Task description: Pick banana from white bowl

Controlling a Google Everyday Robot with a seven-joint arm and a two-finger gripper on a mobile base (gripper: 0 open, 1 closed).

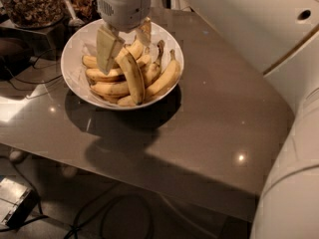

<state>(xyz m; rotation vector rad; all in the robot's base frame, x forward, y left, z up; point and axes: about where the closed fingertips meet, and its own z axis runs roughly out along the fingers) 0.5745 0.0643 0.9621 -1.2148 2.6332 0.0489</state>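
The white bowl [75, 54] stands on the grey table and holds several yellow bananas. The banana [132, 74], long, curved and flecked brown, lies on top of the pile and runs from the bowl's middle toward its front rim. My gripper [125, 41] hangs just over the bowl from above. Its fingers are apart, the left finger [107, 49] and the right finger [145, 31] on either side of the banana's upper end. The banana still rests on the pile. The gripper's white body hides the back of the bowl.
The grey table [214, 108] stretches right and forward of the bowl. A container of dark snacks [30, 4] stands at the back left. My white arm [294, 183] fills the right side. Cables [114, 218] and a box [12, 203] lie on the floor.
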